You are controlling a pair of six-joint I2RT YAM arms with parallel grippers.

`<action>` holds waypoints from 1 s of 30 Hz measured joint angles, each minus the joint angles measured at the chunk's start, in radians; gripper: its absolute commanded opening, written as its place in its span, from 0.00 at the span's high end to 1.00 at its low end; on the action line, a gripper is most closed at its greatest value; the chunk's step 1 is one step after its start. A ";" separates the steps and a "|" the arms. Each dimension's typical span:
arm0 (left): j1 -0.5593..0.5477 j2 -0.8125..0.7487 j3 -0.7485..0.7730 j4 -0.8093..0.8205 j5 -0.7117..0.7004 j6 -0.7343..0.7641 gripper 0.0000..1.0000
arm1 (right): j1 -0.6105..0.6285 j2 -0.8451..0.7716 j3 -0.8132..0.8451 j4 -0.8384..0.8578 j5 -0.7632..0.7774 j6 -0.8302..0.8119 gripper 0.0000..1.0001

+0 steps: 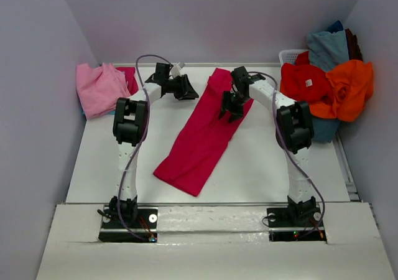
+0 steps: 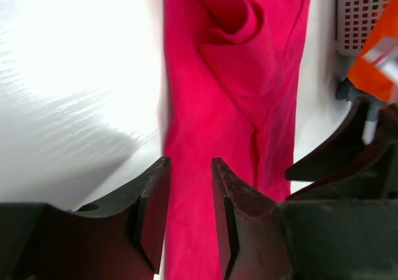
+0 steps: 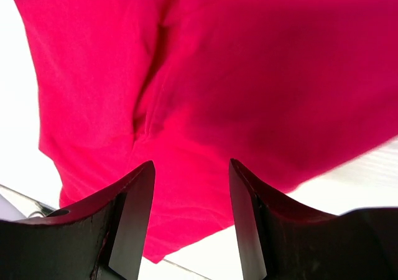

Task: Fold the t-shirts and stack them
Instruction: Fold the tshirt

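Observation:
A crimson-magenta t-shirt (image 1: 202,137), folded into a long strip, lies diagonally across the white table (image 1: 118,162). My left gripper (image 1: 185,88) hovers at the strip's far left edge. In the left wrist view its jaws (image 2: 189,165) stand open, with the crimson cloth (image 2: 236,74) showing beyond the gap and nothing held. My right gripper (image 1: 231,109) is over the strip's far right edge. Its jaws (image 3: 191,165) are open above the cloth (image 3: 249,74), near the hem. A light pink t-shirt (image 1: 98,88) lies folded at the back left.
A white basket (image 1: 289,56) at the back right holds a heap of red (image 1: 303,82), orange (image 1: 348,87) and grey-blue (image 1: 326,46) t-shirts. A darker magenta cloth (image 1: 129,78) peeks out beside the pink one. Walls close in the table on three sides.

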 measured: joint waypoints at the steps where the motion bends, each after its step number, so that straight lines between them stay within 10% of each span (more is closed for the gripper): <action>1: 0.002 -0.009 0.000 -0.005 -0.002 0.004 0.56 | 0.007 -0.003 -0.023 0.010 -0.006 0.000 0.43; 30: -0.130 -0.588 -0.523 -0.345 -0.351 0.060 0.53 | 0.063 -0.172 -0.264 0.074 -0.014 0.095 0.43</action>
